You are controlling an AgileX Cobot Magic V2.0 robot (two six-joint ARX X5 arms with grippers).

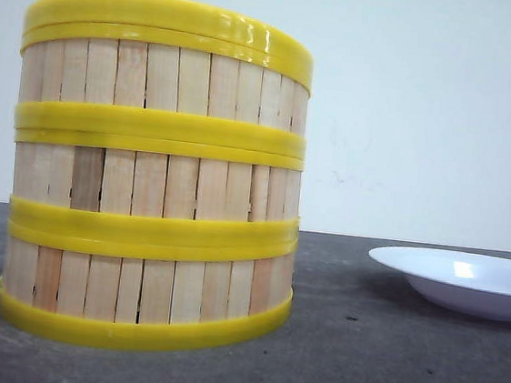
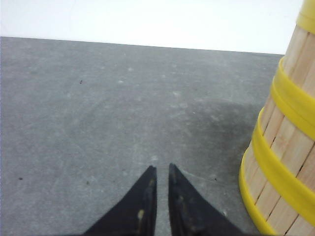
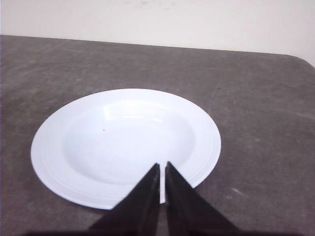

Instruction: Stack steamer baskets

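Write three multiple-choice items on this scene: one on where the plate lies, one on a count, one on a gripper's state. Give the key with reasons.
1. In the front view, the white plate lies:
A. right of the steamer baskets
B. on top of them
C. left of them

2. Baskets in the stack:
A. one
B. two
C. three

3. The right gripper is:
A. shut, holding nothing
B. wide open
C. gripping the plate

Key:
1 A: the plate rests on the table at the right edge.
2 C: three slatted tiers show between yellow rims.
3 A: its fingertips nearly meet above the plate, with nothing between them.
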